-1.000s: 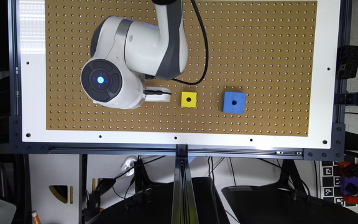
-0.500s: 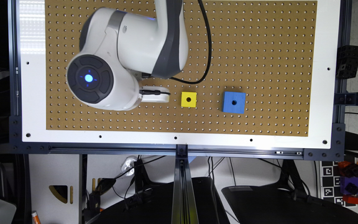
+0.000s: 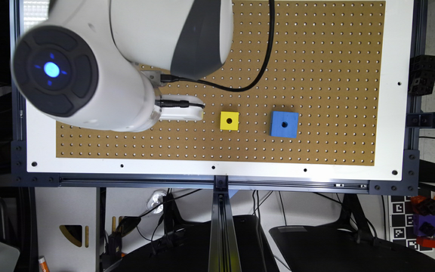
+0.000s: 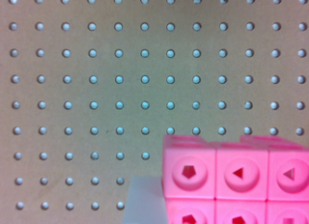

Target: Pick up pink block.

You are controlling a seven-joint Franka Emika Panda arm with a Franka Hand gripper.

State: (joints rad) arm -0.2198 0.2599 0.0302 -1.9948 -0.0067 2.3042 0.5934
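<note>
Studs with pentagon and triangle cut-outs cover the pink block (image 4: 236,180), which sits closest to the wrist camera with a pale grey part beside its lower edge and the pegboard (image 4: 96,89) behind. Whether the pincer is apart or clamped cannot be told. In the exterior view, the white arm (image 3: 100,64) looms nearest; beyond lie the yellow cube (image 3: 229,121) and blue square block (image 3: 284,124), apart.

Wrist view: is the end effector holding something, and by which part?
Cannot be told: the pink block is very near in the wrist view, but any grip on it is hidden.
</note>
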